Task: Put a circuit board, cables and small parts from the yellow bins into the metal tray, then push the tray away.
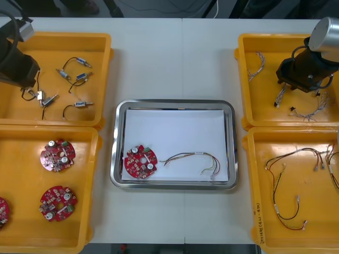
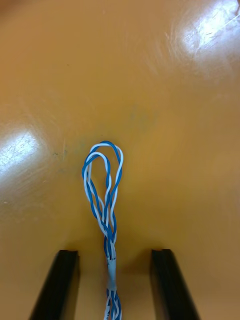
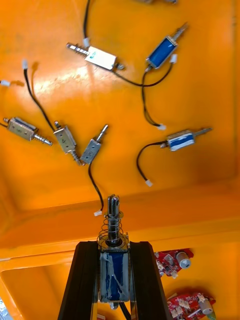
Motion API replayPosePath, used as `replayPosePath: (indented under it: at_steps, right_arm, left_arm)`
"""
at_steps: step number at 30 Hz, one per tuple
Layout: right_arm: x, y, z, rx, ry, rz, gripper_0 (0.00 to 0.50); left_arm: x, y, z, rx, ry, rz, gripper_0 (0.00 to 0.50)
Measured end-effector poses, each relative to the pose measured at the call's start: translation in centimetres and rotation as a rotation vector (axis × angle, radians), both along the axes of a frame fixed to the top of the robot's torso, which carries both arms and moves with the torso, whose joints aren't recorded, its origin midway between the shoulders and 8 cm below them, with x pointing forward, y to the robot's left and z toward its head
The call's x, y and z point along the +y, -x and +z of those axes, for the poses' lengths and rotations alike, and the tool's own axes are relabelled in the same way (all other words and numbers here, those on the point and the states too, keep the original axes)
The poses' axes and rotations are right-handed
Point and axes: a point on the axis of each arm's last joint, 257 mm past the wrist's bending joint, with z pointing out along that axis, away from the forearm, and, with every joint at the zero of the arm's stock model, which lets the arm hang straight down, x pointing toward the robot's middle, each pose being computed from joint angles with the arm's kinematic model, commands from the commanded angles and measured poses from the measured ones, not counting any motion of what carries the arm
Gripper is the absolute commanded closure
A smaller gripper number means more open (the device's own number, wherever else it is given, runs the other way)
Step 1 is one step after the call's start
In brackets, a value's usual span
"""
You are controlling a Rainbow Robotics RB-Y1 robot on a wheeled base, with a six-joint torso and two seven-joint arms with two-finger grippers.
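At the lower left of the front view, the near left bin (image 1: 26,174) is carrying spare circuit boards (image 1: 58,155). In the middle of the tabletop (image 1: 180,53), the tray (image 1: 173,103) is already holding one circuit board (image 1: 140,161) and a red and yellow cable (image 1: 193,157), which are lying near each other but apart.

Farther away, at the upper left, the left hand (image 3: 114,245) is hanging over the far left bin (image 1: 100,69). It is gripping a small metal part (image 3: 114,272) by the blue body, with the fingers narrow and apart only by the width of the part. This part is looking stiff, light and smooth, so I am judging that it could slip or turn. The flat sides of the body are the good place to hold, not the spring and pin sticking out beyond the fingertips.

At the upper right, the right hand (image 2: 114,252) is low over the far right bin (image 1: 259,114). Its fingers are standing wide, one at each side of the blue and white cable (image 2: 107,230), and are not pressing it. The cable is lying on the floor of the bin. It is looking light, soft and limp, so it will probably be hanging down when lifted. I am judging the tightly twisted stem between the fingers to be the best hold, because the open loop beyond it could flatten and slide out.
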Motion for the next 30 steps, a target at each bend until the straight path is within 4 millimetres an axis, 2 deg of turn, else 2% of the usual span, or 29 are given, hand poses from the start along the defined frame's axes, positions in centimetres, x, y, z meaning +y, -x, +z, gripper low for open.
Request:
replayPosePath:
  at_steps: [1,3,4,12,16,26,30]
  right_arm:
    - [0.0,0.0,0.0,0.000,0.000,0.000,0.417]
    - [0.0,0.0,-0.1,0.000,0.000,0.000,0.457]
    - [0.0,0.0,-0.1,0.000,0.000,-0.001,0.497]
    - [-0.1,0.0,0.0,-0.001,0.002,0.000,0.500]
    - [0.2,0.5,0.5,0.023,0.003,0.009,0.500]
    - [1.6,3.4,5.5,0.096,0.002,0.055,0.500]
    - [2.2,4.5,7.5,0.110,0.013,0.076,0.500]
  left_arm:
    - [-0.6,0.0,0.3,-0.002,-0.001,-0.017,0.500]
    - [-2.0,0.0,0.6,-0.002,0.001,-0.048,0.500]
    - [-2.7,0.0,0.7,-0.003,0.004,-0.052,0.500]
    - [-8.5,-0.1,1.6,-0.019,0.086,0.016,0.500]
    - [-11.6,-0.2,1.7,-0.024,0.110,-0.011,0.500]
    - [-18.0,-0.4,0.4,-0.028,0.091,-0.134,0.500]
    - [-19.7,-0.4,-0.5,-0.029,0.103,-0.127,0.500]
